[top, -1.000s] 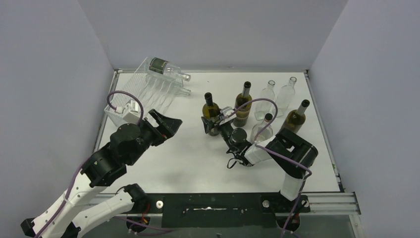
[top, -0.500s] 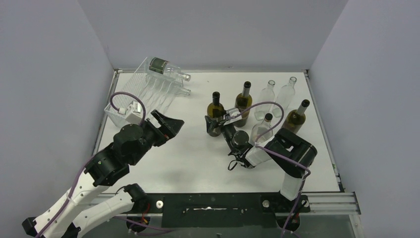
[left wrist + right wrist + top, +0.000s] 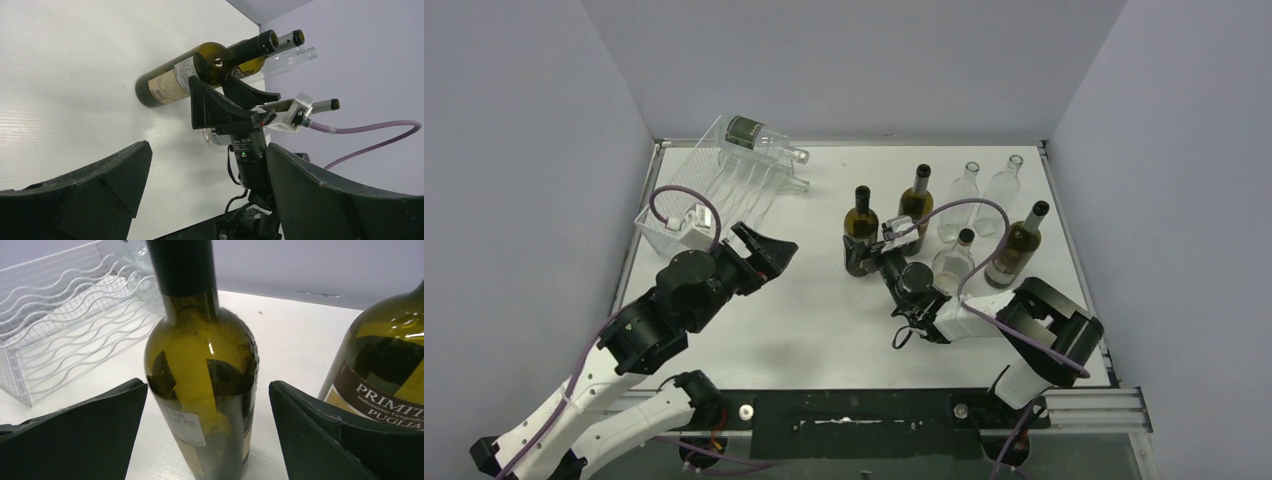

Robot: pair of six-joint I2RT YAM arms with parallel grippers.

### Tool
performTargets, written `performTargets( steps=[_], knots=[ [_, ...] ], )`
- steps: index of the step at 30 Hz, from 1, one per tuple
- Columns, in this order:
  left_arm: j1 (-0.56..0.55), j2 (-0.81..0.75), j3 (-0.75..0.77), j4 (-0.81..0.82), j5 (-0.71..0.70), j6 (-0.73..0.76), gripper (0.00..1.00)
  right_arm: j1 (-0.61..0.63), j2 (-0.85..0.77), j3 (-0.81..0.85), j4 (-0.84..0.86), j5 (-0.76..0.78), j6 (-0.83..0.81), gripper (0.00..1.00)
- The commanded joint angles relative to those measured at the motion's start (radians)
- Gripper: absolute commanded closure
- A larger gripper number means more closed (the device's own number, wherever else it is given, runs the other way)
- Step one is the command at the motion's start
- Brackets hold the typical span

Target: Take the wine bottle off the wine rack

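1) left arm: rises from its base, elbow bent, wrist tilted toward far right; left gripper held aloft, jaws spread wide, gripping nothing
2) right arm: folded low, forearm stretched leftward; right gripper carried low, jaws fully apart, fingers pressing on nothing

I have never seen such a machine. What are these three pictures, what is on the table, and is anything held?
Two robot arms are bolted to a white table. One picture looks down from above; the other two come from wrist cameras. At the back left, a see-through rack carries two lying bottles. Six bottles stand on the table. The left claw is open and empty. The right claw is open around a dark bottle, gaps on both sides: nothing is held.
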Motion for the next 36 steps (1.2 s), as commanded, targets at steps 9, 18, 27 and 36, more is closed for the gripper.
performTargets(
  steps=[9, 18, 27, 36],
  knots=[
    [0.007, 0.021, 0.049, 0.071, -0.050, 0.104, 0.13, 0.099, -0.312, -0.078, -0.512, 0.158, 0.053, 0.02],
    [0.007, 0.045, 0.124, 0.039, -0.108, 0.201, 0.13, 0.127, -0.544, 0.138, -1.104, -0.057, 0.087, 0.02],
    [0.008, 0.078, 0.303, 0.034, -0.274, 0.438, 0.13, 0.119, -0.601, 0.608, -1.472, 0.137, 0.057, 0.02],
    [0.007, 0.091, 0.346, 0.111, -0.377, 0.611, 0.13, -0.196, -0.520, 0.973, -1.670, 0.080, 0.001, 0.03]
  ],
)
